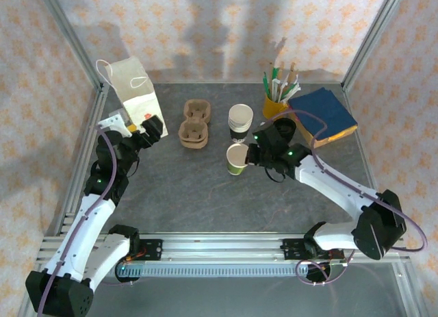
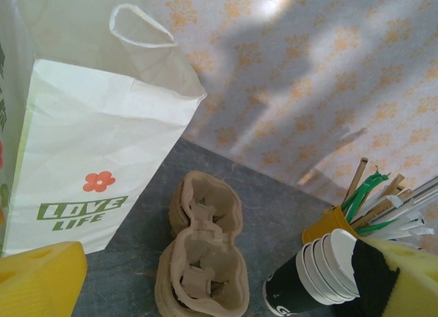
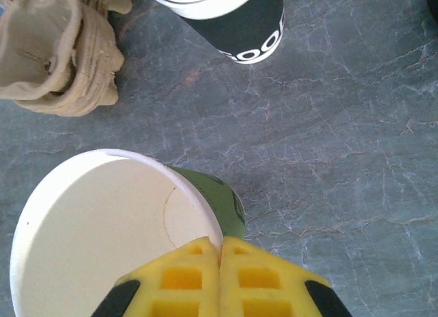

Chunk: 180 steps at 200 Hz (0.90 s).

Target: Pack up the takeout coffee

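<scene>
Grey tabletop (image 1: 205, 194); right gripper (image 3: 220, 259) tight on empty green cup (image 3: 102, 235); left gripper (image 1: 153, 129) wide.

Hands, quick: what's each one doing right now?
Left hand: open, holding nothing.
Right hand: closed, pinching the rim of the lidless paper cup.

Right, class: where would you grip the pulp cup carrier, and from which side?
Pinch the raised ridge between its two wells, coming straight down from above. The carrier lies flat, wells up, and its outer walls look low and rounded, while the ridge is thin. The open left gripper is likely best: the right gripper is shut on the cup.
</scene>
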Available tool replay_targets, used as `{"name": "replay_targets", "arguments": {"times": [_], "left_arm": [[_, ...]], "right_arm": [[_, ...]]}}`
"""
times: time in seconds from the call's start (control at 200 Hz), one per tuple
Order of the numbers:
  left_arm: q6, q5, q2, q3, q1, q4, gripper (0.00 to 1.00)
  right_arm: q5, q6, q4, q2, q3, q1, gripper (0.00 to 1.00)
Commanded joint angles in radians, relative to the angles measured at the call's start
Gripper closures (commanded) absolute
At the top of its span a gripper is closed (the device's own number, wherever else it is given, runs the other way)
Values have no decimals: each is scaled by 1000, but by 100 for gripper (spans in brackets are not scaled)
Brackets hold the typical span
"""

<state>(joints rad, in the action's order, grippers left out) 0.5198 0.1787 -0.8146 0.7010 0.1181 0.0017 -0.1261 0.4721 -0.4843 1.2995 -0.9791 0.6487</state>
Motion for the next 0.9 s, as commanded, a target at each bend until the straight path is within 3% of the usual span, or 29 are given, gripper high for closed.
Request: {"name": "replay_targets", "arguments": {"times": [0.0,0.501,0.896], "left_arm": [[13,3,-8,-21,6,50,1],[8,-24,-23,-48,5,40,1],[20,-41,-25,-34,5,9,1]], "right_arm": [[34,7,51,24,22,8,100],[5,17,131,66,96,9,98],[3,26,112,61,75,11,81]]}}
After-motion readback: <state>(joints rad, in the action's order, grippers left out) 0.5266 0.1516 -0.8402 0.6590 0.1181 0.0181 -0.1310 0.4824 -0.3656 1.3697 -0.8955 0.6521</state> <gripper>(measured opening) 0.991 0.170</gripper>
